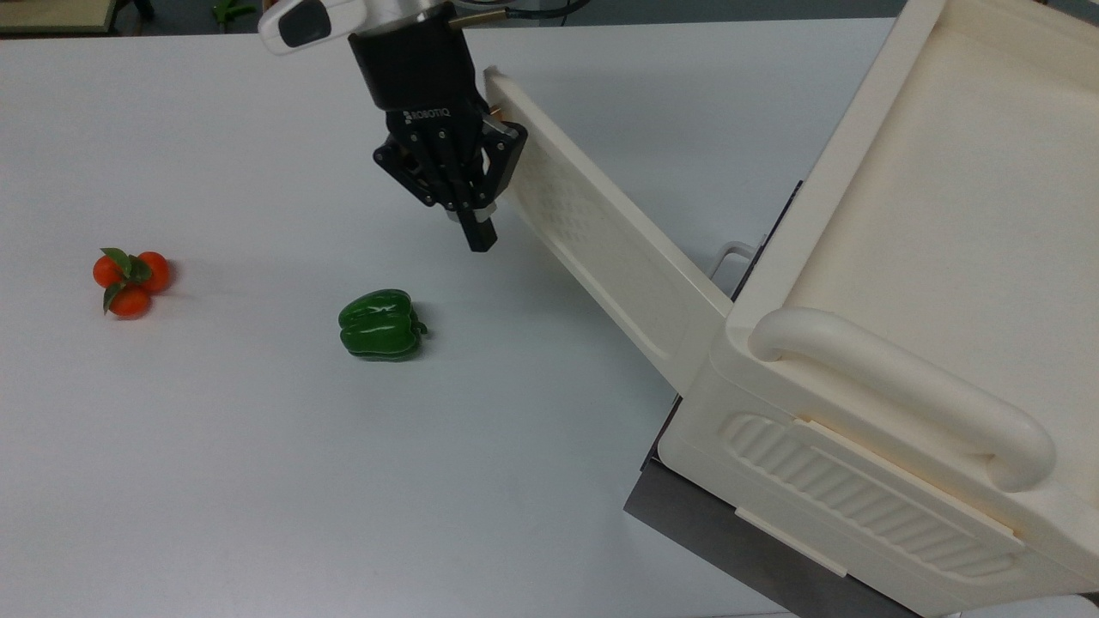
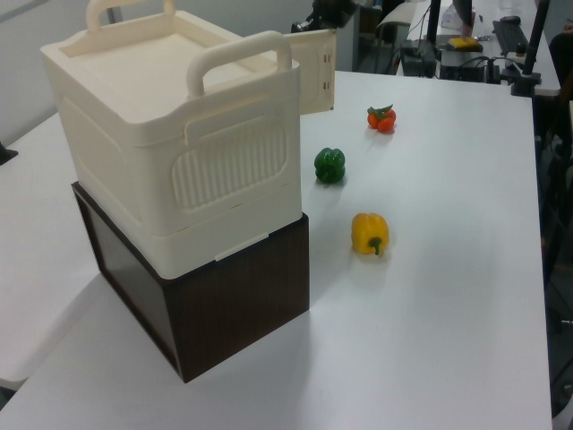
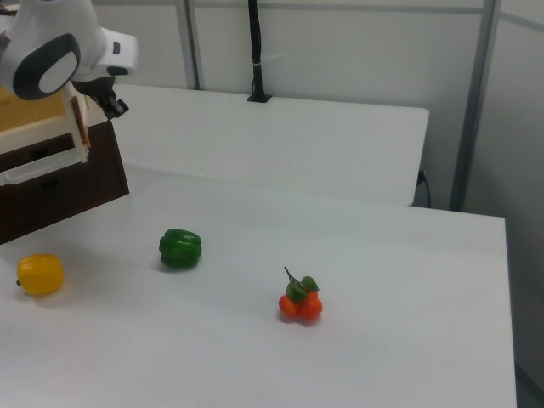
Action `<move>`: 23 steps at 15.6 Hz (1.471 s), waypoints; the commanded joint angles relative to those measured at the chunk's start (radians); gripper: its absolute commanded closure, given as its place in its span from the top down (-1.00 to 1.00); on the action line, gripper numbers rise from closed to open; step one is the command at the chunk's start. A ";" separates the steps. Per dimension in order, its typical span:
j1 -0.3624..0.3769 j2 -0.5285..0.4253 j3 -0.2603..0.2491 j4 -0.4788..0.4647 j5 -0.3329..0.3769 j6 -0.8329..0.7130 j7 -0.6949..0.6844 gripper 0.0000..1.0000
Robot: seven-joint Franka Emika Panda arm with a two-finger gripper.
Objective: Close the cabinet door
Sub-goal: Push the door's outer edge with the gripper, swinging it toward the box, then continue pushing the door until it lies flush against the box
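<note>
Matt cream plastic cabinet (image 1: 910, 283), dark woodgrain base (image 2: 224, 309), glossy green pepper (image 1: 380, 324), smooth white table (image 1: 215, 446)

Cream cabinet (image 1: 910, 283) with ribbed side panel (image 1: 867, 498), on dark brown wood-grain base (image 2: 233, 305). Cream cabinet door (image 1: 601, 232), copper strip handle (image 3: 79, 119). Black gripper (image 1: 476, 232), white arm housing (image 3: 51, 42). Green pepper (image 1: 380, 324), yellow pepper (image 2: 370, 233), orange-red tomato cluster (image 1: 129, 275) with green leaves. White table (image 1: 258, 472).
</note>
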 commanded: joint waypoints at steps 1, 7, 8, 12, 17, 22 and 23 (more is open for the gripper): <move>0.038 -0.015 -0.006 0.004 0.005 -0.062 0.006 -1.00; 0.106 -0.016 -0.006 0.006 0.004 -0.099 0.009 -1.00; 0.113 -0.018 -0.006 0.006 0.004 -0.100 0.009 -1.00; 0.158 -0.024 -0.006 0.006 0.017 -0.108 0.019 -1.00; 0.233 -0.019 -0.006 0.009 0.008 -0.099 0.056 -1.00; 0.323 0.010 -0.006 0.014 0.002 -0.039 0.072 -1.00; 0.343 0.012 -0.006 0.009 0.000 0.011 0.075 -1.00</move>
